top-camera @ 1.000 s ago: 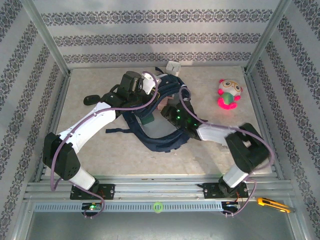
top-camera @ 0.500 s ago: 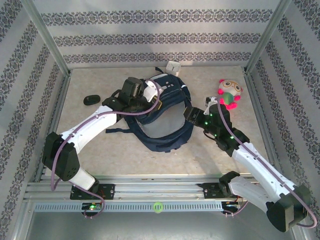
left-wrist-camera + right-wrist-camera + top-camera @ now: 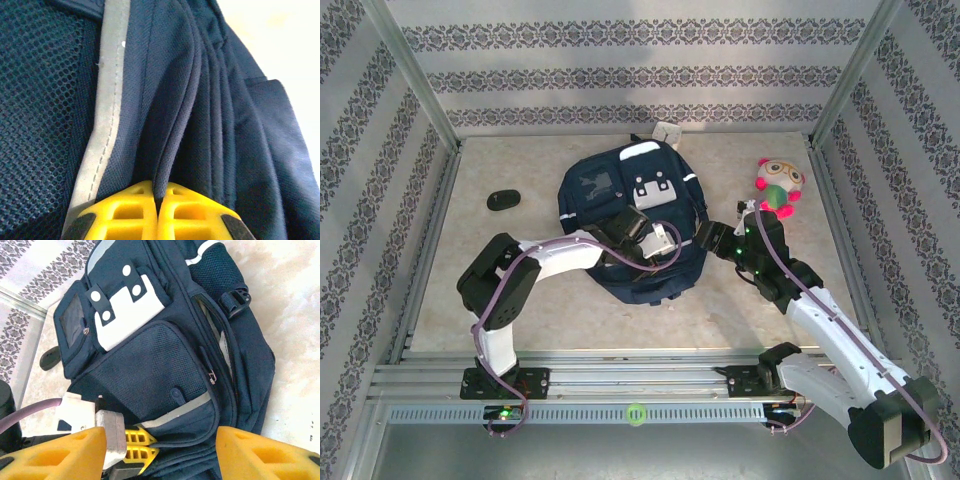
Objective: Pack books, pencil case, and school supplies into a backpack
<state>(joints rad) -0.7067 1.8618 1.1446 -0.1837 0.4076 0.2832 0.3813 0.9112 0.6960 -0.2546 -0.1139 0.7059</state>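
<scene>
Backpack [image 3: 620,190]: flat on desk [image 3: 520,290], pockets upward.
Left hand [image 3: 158,197]: pinched together on the Backpack's lower-edge fabric fold, probably to steady it.
Right hand [image 3: 710,237]: fingers apart, empty, just beside the Backpack.

- The back wall [image 3: 640,70] is pale, with dark grey bands of ornamental pattern running across it.
- The side walls [image 3: 360,200] carry the same bands.
- Bare metal posts [image 3: 415,75] stand in the far corners.
- The table [image 3: 520,310] has a beige, marbled top, evenly lit.
- Silver metal rails [image 3: 640,375] run along its near edge.
</scene>
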